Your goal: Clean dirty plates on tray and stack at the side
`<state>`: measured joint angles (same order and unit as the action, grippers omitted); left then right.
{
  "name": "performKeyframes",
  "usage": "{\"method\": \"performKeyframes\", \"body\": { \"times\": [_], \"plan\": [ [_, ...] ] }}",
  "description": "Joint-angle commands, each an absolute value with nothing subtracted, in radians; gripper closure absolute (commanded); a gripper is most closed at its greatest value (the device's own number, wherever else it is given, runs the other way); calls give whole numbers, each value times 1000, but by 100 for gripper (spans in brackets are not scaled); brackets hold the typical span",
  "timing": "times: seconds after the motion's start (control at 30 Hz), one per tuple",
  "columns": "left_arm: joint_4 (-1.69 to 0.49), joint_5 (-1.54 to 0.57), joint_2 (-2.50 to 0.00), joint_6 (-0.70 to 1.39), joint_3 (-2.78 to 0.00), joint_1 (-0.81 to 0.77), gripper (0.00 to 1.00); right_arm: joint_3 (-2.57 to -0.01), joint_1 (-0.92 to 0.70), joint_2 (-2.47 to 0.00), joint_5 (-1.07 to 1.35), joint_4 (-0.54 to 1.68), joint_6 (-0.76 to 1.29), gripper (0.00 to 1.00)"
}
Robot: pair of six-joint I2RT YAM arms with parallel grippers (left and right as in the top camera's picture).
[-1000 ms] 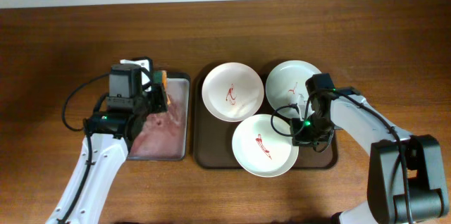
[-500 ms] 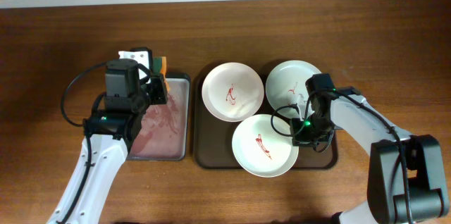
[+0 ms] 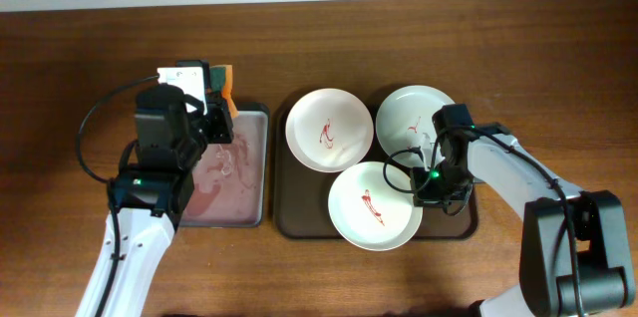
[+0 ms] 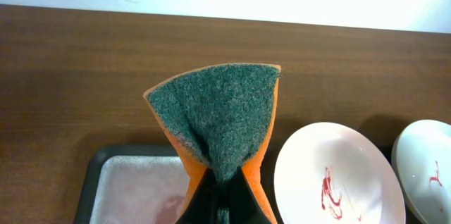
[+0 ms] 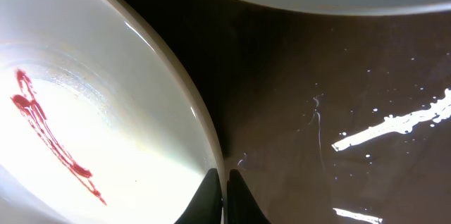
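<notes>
Left gripper (image 4: pixel 224 196): my fingers were clamped on the lower end of the sponge, pinching it into a fold.
Sponge (image 4: pixel 223 115): orange, with a dark green scouring face turned toward my wrist camera. I held it in the air over the far edge of the small tray (image 3: pixel 251 212).
Right gripper (image 5: pixel 225 182): my fingers were closed on the right rim of the front plate (image 5: pixel 106 111), one inside the rim and one outside.
Front plate: it lay on the tray (image 3: pixel 294 207) with a red smear in its middle. Its near edge reached past the tray's near rim. It sat close against both back plates, though I could not tell whether it overlapped them.
Back-left plate (image 3: pixel 329 130): on the tray, red smear in the middle.
Back-right plate (image 3: pixel 411 118): on the tray, red smear near its middle, just behind my right gripper.
Tray: dark brown, on the table (image 3: pixel 518 48), its bare bottom wet and glinting beside my right fingers.
Small tray: just left of the tray, with a pinkish wet inside.
</notes>
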<state>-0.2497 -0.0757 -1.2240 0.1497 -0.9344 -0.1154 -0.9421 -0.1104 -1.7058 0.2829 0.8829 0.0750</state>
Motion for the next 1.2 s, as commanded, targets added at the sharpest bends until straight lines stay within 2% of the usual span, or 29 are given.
{"method": "performKeyframes", "body": {
  "times": [0.0, 0.33, 0.6, 0.8, 1.17],
  "plan": [
    [-243, -90, -1200, 132, -950, -112, 100, -953, -118, -1714, 266, 885, 75, 96],
    [-325, -90, -1236, 133, -950, -112, 100, -953, -118, -1714, 266, 882, 75, 96],
    [-475, -91, -1448, 133, -950, -117, 100, -953, -118, -1714, 266, 882, 75, 96],
    [-518, -90, -1617, 133, -950, -189, 100, -953, -118, -1714, 266, 883, 75, 96],
    [-516, -91, -1660, 145, -950, -294, 100, -953, -118, -1714, 266, 883, 75, 96]
  ]
}}
